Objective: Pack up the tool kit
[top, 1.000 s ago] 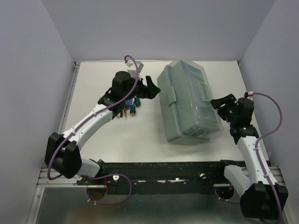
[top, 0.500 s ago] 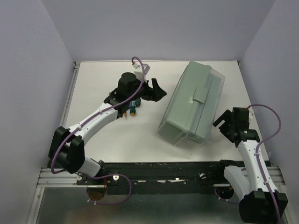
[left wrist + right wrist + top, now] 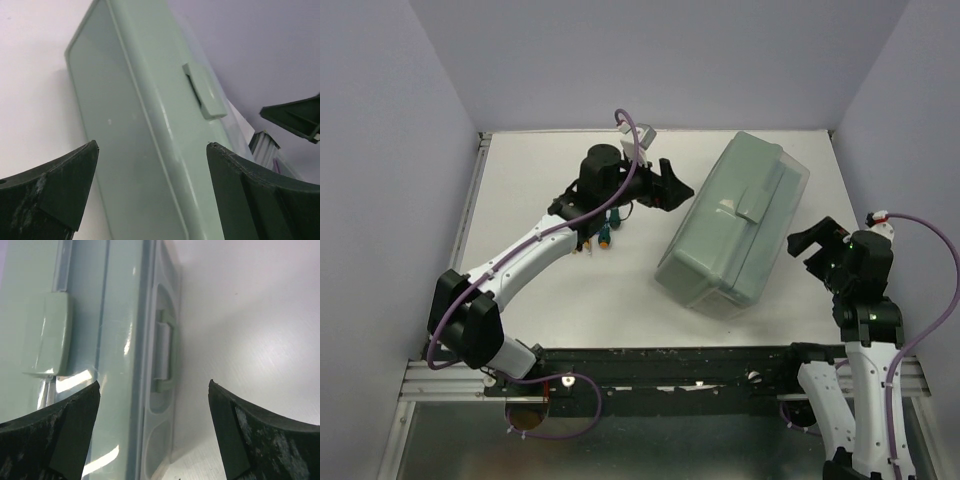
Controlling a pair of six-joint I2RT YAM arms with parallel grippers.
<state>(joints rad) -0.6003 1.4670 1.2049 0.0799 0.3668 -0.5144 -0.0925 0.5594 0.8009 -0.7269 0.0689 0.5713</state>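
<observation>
**Top external view: tool kit lies closed between two open tools**

The tool kit [image 3: 735, 230] is seen lying slantwise on the table [image 3: 570, 290], lid closed, with its latch [image 3: 755, 205] turned upward. The left tool [image 3: 672, 186] is held just off the kit's left long side, jaws spread wide and nothing gripped. In the left wrist view the kit [image 3: 145, 125] is seen ahead of the spread fingers [image 3: 55, 185], apart from them. The right tool [image 3: 817, 250] is found near the kit's opposite long side, also spread wide and empty. In the right wrist view the kit's handle [image 3: 165, 357] is shown straight ahead of that tool. Small screwdrivers [image 3: 606, 232] are partly hidden behind the left tool, under its arm.
</observation>
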